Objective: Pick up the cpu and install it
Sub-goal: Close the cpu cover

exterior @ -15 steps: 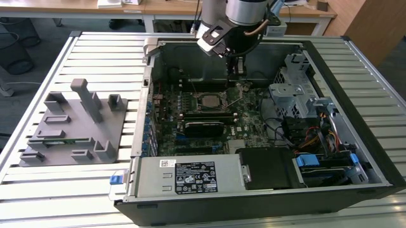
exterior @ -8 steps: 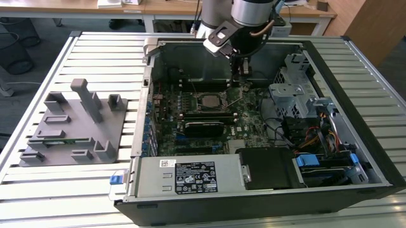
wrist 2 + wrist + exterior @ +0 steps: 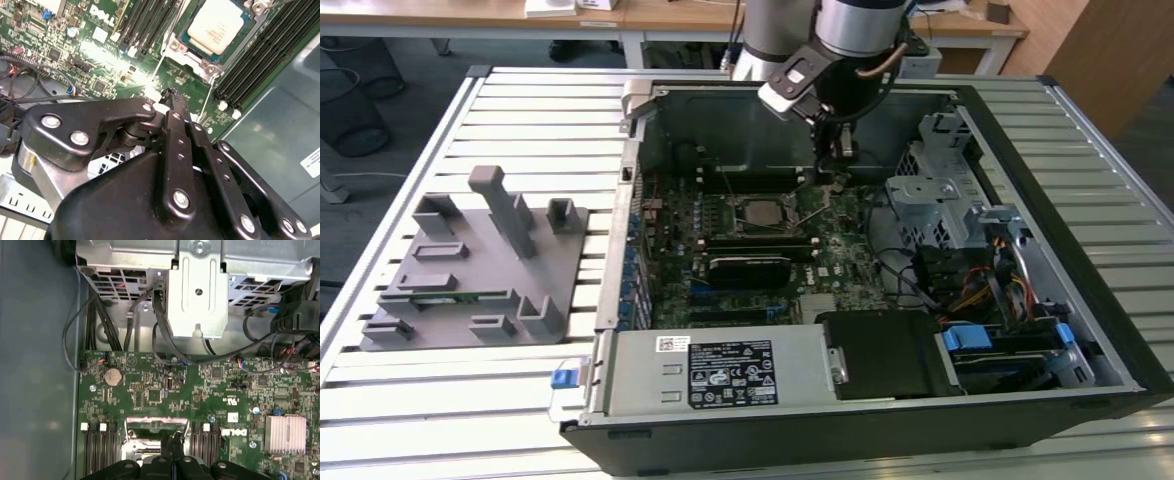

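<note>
My gripper point(image 3: 171, 95) is matte black, dotted with silver screw heads. The cpu point(image 3: 216, 25) has a pale silvery top; its rim looks tan, perhaps. The motherboard point(image 3: 225, 385) is green, speckled with black chips and white print. The fixture point(image 3: 480, 265) is plain grey and the clip point(image 3: 563, 378) is blue.

The cpu point(image 3: 216, 26) — silvery, square — lies flat in its socket point(image 3: 176, 46).

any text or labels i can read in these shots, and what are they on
Black label on the grey metal box: print too small to read.
White sticker beside it: too small to read.
White logo on the green board: a maker's mark, left unquoted.
White label on the case wall: blurred.
</note>
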